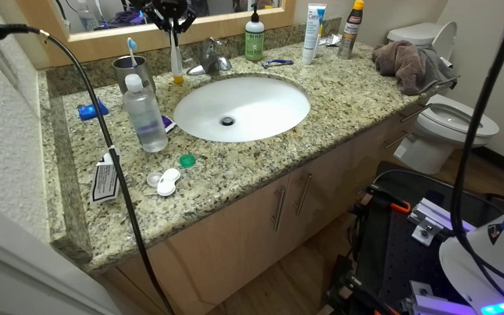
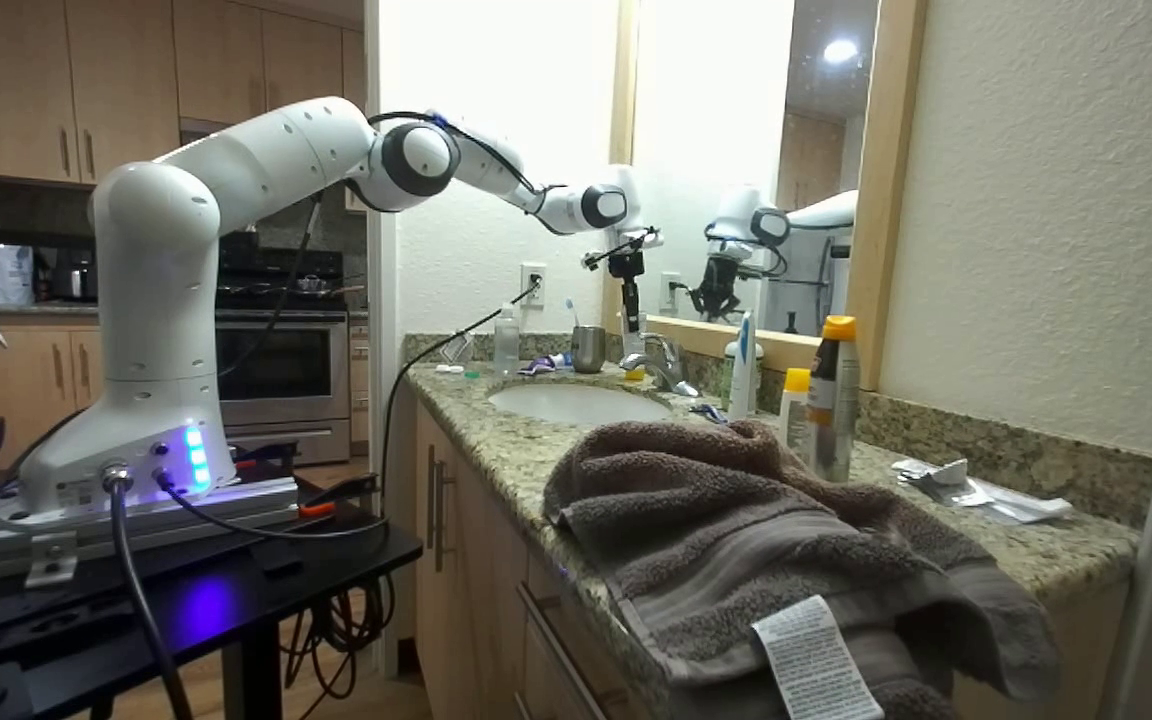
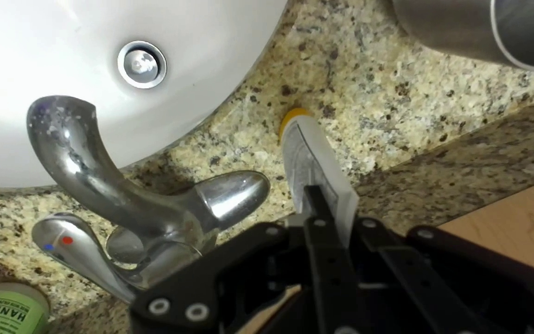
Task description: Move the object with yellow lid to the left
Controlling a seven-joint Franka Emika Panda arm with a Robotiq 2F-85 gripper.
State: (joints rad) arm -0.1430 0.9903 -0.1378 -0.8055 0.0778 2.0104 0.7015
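Note:
The object with yellow lid, a slim white tube [image 1: 176, 61] with a yellow-orange cap, stands nearly upright, cap down, between the steel cup and the faucet near the back wall. It also shows in the wrist view [image 3: 301, 144], and partly in an exterior view [image 2: 633, 345]. My gripper [image 1: 173, 27] is above it, pointing down, and is shut on its upper flat end. In the wrist view the gripper [image 3: 334, 213] has one finger lying along the tube's printed face; the other fingertip is hidden behind the tube. The cap is at or just above the counter; I cannot tell whether it touches.
The faucet [image 3: 155, 213] and sink [image 1: 274, 100] are beside the tube. The steel cup [image 1: 123, 72] with a toothbrush and a clear bottle [image 1: 147, 118] stand on its other side. The mirror [image 2: 711, 130] is close behind. A green soap bottle [image 1: 254, 39] stands past the faucet.

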